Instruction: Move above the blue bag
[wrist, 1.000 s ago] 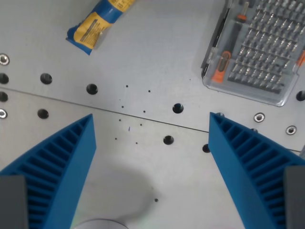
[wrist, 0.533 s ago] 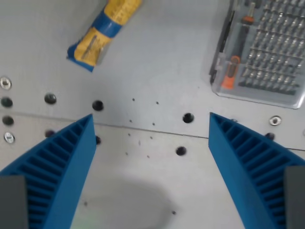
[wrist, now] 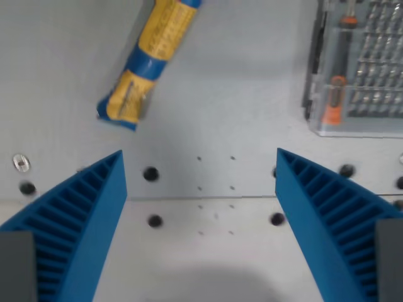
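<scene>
Gripper (wrist: 200, 165) fingers are standing wide apart and holding nothing, their two blue ribbed fingertips (wrist: 94, 201) framing the lower corners of the wrist view, with only bare metal between them. Beneath them the grey perforated table (wrist: 239, 94) is filling most of the picture, a seam running across it just below the fingertips and dark holes dotted along both sides of that line. At the wrist view's upper right a clear bit case (wrist: 359, 69) is lying flat, rows of silver bits showing through its lid beside an orange-handled driver; its right and top sides are running out of the frame. At the upper left the blue bag (wrist: 151, 63), a rolled blue and yellow packet, is lying at a slant, its lower end pointing toward the left fingertip but sitting well clear of it. Judging from this, the move is only partly done: the packet is lying ahead and to the left of the open jaws rather than centred between them, so the arm is needing to travel further that way. The packet's upper end is being cut off by the top edge, its printing is too blurred to read, and the gripper's height over the table is hard to judge.
</scene>
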You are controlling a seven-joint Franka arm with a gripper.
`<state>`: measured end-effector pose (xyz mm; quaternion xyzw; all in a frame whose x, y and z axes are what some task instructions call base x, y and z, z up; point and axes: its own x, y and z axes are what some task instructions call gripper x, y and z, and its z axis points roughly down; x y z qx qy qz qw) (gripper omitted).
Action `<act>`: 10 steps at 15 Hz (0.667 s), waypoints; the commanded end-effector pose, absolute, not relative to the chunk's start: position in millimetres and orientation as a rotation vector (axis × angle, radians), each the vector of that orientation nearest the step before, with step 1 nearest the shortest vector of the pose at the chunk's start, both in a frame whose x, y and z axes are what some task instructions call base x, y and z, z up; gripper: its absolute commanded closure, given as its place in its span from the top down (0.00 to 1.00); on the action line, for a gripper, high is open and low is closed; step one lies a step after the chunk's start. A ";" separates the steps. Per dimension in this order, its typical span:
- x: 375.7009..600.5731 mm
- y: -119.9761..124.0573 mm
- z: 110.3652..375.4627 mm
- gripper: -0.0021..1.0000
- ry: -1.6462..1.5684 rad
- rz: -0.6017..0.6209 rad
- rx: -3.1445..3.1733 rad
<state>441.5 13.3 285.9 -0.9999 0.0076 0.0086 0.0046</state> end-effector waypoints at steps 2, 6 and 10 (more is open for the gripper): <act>446.7 22.3 267.5 1.00 0.528 -0.096 -3.085; 453.9 29.4 247.9 1.00 0.663 -0.106 -3.056; 459.7 36.4 228.2 1.00 0.759 -0.113 -3.030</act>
